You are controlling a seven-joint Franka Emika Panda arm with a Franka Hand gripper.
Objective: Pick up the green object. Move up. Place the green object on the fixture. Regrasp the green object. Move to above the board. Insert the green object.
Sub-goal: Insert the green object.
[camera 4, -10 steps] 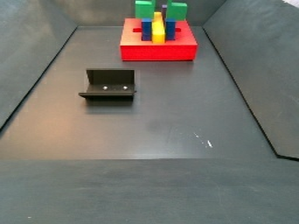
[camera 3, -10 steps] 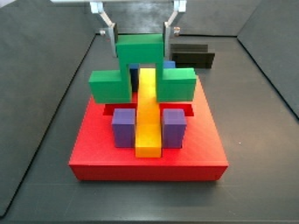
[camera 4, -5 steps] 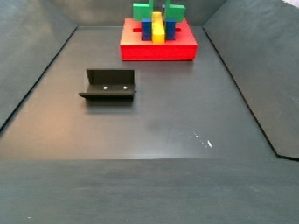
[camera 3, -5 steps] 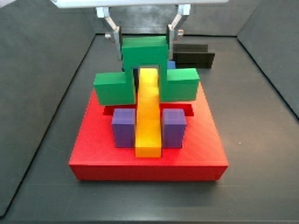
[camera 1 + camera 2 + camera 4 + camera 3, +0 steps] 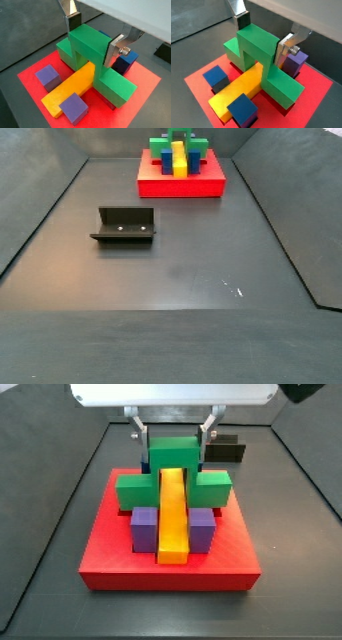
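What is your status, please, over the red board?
Hand shut on green object, above the board. Green object straddles yellow bar, wings low beside it. Fixture bare, nothing blocking.

A yellow bar (image 5: 171, 514) lies flat, with its long side running from near to far. Two purple blocks (image 5: 143, 526) stand upright beside its near end, one touching it on the left and one (image 5: 201, 526) on the right. In a wrist view the bar (image 5: 70, 89) passes between the same two purple blocks (image 5: 48, 76), and a blue block (image 5: 125, 61) stands near its far end. The dark grey floor (image 5: 174, 268) carries a small white mark (image 5: 231, 286) on its near right part. Grey walls (image 5: 34, 188) rise around the floor.
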